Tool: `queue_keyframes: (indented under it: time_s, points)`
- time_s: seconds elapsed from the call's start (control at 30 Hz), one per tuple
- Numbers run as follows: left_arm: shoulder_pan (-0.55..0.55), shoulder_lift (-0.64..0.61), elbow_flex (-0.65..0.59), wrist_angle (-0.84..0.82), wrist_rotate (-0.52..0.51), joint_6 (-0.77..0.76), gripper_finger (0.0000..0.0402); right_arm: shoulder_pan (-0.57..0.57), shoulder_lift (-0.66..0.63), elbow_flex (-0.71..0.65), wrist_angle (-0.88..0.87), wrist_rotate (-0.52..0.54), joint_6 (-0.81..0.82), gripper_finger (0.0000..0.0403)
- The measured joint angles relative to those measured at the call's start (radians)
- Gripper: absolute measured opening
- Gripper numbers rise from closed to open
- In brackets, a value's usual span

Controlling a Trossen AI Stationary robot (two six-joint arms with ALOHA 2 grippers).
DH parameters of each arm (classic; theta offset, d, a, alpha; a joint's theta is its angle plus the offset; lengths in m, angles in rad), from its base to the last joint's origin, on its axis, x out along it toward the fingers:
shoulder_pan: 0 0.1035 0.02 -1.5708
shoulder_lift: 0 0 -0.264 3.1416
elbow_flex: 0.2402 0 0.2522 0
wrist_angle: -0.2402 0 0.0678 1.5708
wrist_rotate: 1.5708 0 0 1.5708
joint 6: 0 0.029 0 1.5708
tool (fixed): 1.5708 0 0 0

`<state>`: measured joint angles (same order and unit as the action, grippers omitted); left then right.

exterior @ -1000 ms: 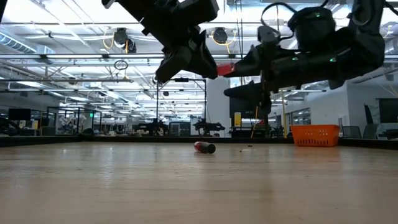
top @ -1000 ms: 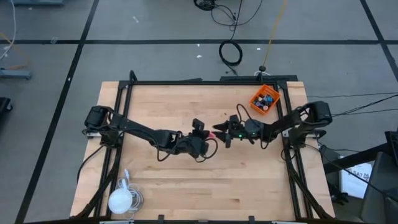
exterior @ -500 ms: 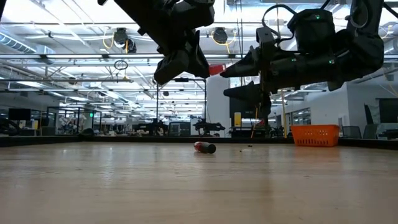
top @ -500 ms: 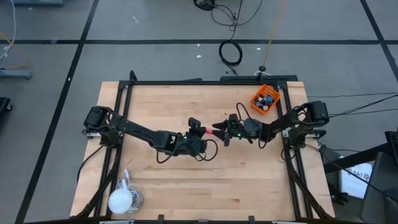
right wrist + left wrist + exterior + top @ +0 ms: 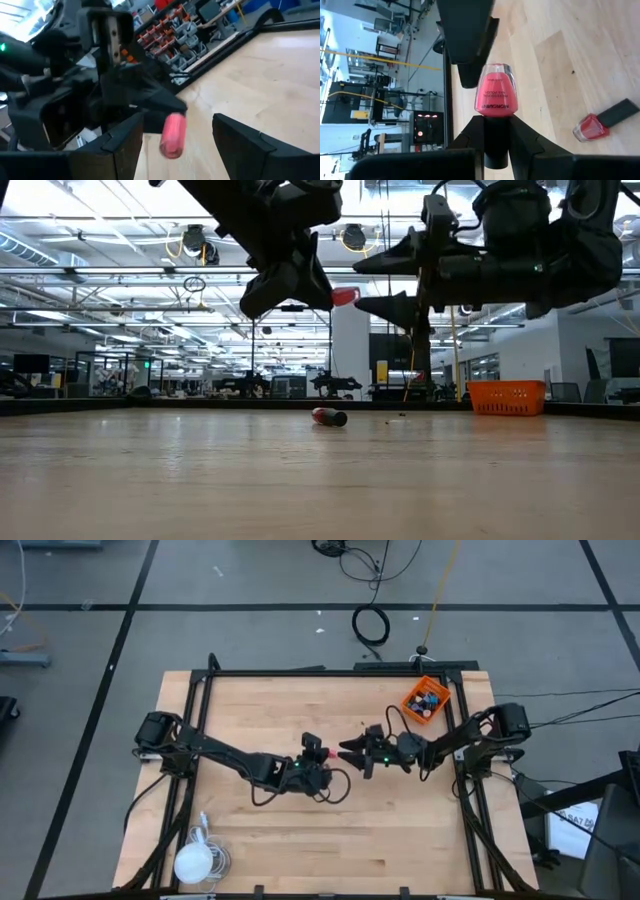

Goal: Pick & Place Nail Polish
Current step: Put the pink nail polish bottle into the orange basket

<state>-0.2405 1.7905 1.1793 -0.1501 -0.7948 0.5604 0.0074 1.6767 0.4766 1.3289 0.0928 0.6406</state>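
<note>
Handover mid-air above the tabletop point(image 5: 250, 710). A pink nail polish bottle point(image 5: 495, 92) is gripped by its dark cap in the closed fingers of the left gripper point(image 5: 317, 753), glass end pointed outward, presumably so the body can be taken. The right gripper point(image 5: 350, 750) is held just beside it, fingers spread wide on either side of the bottle without touching, as seen from the right wrist. A red bottle point(image 5: 328, 417) is left lying on the tabletop below. Farther off, the orange bin point(image 5: 426, 700) with more bottles is placed at the right rear corner, judged the destination.
</note>
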Motion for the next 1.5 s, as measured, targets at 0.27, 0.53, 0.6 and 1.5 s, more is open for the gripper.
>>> queue_keyframes:
  time_s: [0.27, 0.53, 0.6, 1.5]
  points:
    - [0.018, 0.0, 0.0, 0.048, 0.023, 0.005, 0.0038, 0.041, 0.0, 0.077, -0.115, 0.019, -0.053, 0.0226]
    - [0.018, 0.0, 0.0, 0.129, 0.085, 0.043, 0.0038, 0.048, 0.001, 0.123, -0.206, 0.013, -0.069, 0.0226]
    - [0.018, 0.0, 0.0, 0.125, 0.084, 0.039, 0.0038, 0.051, 0.001, 0.123, -0.202, 0.013, -0.077, 0.0222]
    - [0.0, -0.001, 0.0, 0.099, 0.07, -0.024, 0.0078, 0.047, 0.0, 0.121, -0.239, 0.003, -0.132, 0.0066]
